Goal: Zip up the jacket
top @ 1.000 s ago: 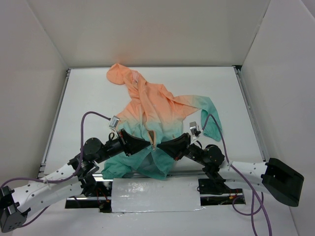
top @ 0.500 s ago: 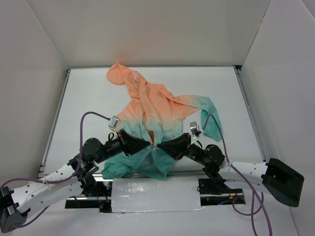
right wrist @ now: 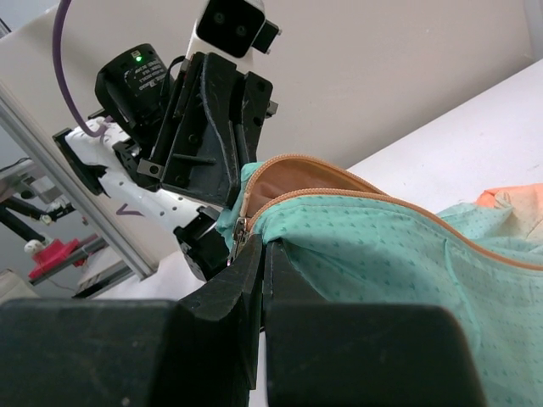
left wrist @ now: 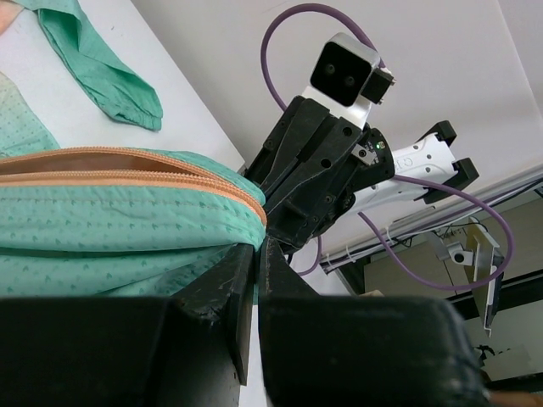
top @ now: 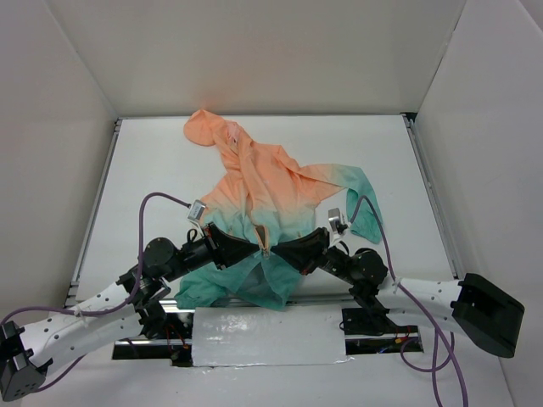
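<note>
1. Lying on the desk (top: 153,170), the jacket (top: 271,182) points its hood (top: 208,129) at the far edge, with its teal hem at the near edge.
2. Left tool (top: 257,247) clamps tight on teal fabric below the zipper (left wrist: 102,177).
3. Right tool (top: 278,248) clamps tight on the jacket at the zipper's end.

**A:** where's each cam looking from?

**B:** top one's high behind the arm bases, looking down on the whole tabletop (top: 144,161). Wrist cams are low and super close — left faces the right gripper (top: 278,248), right faces the left gripper (top: 256,246), both across the jacket (top: 271,191) hem.
</note>
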You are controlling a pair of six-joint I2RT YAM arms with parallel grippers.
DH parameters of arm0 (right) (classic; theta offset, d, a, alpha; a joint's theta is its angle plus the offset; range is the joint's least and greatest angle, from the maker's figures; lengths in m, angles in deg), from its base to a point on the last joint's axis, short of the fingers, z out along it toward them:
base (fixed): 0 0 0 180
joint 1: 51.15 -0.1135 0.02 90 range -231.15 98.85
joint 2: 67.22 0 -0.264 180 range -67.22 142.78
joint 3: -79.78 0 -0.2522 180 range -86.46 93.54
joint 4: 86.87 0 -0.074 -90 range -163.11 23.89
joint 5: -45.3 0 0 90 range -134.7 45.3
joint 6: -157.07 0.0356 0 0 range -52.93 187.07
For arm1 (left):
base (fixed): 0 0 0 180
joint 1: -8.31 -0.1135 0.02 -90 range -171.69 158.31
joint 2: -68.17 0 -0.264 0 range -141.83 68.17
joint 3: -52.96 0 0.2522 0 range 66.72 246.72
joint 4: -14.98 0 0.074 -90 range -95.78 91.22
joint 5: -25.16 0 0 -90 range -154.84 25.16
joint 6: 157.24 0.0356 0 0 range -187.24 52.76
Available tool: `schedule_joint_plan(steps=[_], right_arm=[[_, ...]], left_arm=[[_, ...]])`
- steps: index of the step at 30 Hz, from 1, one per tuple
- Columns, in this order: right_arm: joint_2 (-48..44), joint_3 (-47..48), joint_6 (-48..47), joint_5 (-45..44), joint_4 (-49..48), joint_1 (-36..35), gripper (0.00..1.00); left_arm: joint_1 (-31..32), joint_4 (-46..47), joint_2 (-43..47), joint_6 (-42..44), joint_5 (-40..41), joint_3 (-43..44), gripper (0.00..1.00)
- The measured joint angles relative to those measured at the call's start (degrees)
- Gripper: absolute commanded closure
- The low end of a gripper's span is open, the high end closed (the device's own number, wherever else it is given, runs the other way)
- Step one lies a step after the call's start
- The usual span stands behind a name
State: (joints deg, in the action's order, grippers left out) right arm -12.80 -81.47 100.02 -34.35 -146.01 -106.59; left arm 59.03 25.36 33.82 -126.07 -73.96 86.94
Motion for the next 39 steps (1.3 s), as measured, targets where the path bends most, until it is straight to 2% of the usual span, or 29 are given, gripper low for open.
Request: schedule_joint_plan(steps=[39], right_arm=[[1.36, 1.22, 0.44, 2.67, -0.02, 0.59, 1.00]], left_arm=[[0.00, -2.75, 1.95, 0.09, 1.31, 0.00, 1.00]])
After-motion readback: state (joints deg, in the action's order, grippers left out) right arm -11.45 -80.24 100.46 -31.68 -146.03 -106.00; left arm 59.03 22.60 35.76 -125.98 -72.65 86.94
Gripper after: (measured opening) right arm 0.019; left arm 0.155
